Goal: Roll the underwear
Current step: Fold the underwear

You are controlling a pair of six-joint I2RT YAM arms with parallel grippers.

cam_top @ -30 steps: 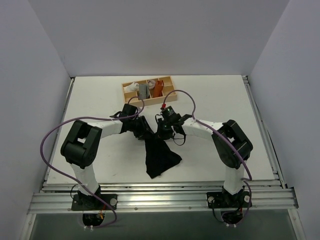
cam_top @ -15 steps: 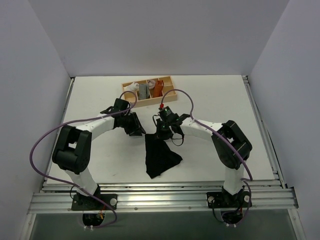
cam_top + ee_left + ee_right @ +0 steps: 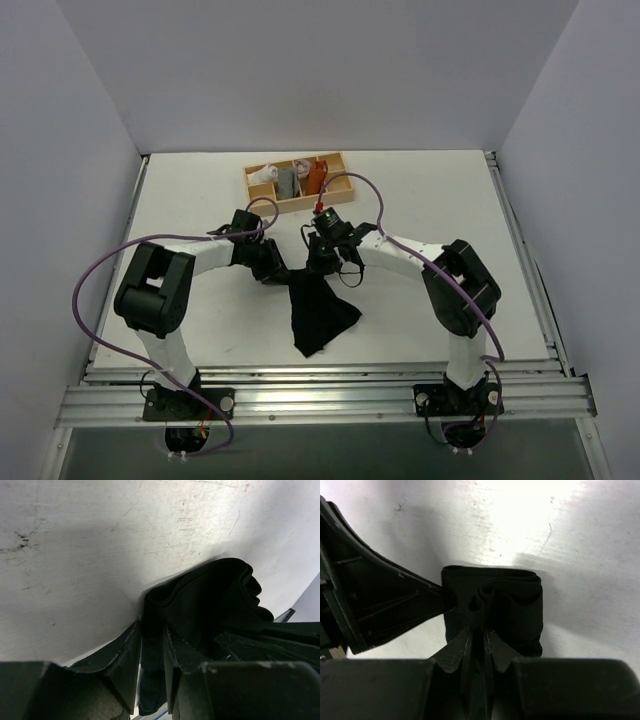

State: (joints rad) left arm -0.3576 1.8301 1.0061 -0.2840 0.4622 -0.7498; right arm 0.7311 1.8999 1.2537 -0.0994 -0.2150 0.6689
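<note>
The black underwear (image 3: 318,315) hangs down the table toward the near edge, its far end bunched between the two grippers. My right gripper (image 3: 322,262) is shut on a fold of that far end; the right wrist view shows the fold pinched between the fingertips (image 3: 479,627), with the underwear (image 3: 515,605) rolled up just beyond. My left gripper (image 3: 275,268) is at the cloth's upper left corner. In the left wrist view a fold of the underwear (image 3: 210,600) lies between its fingers (image 3: 127,655), with a thin gap still showing beside it.
A small wooden tray (image 3: 330,170) sits at the back with a white roll (image 3: 265,175), a grey roll (image 3: 288,182) and an orange-brown roll (image 3: 315,177). Purple cables loop over both arms. White walls stand on three sides.
The left gripper drew away to the left, then came back to the cloth's upper left corner with its jaws narrowing. The right gripper kept its hold and shifted slightly toward the tray.
</note>
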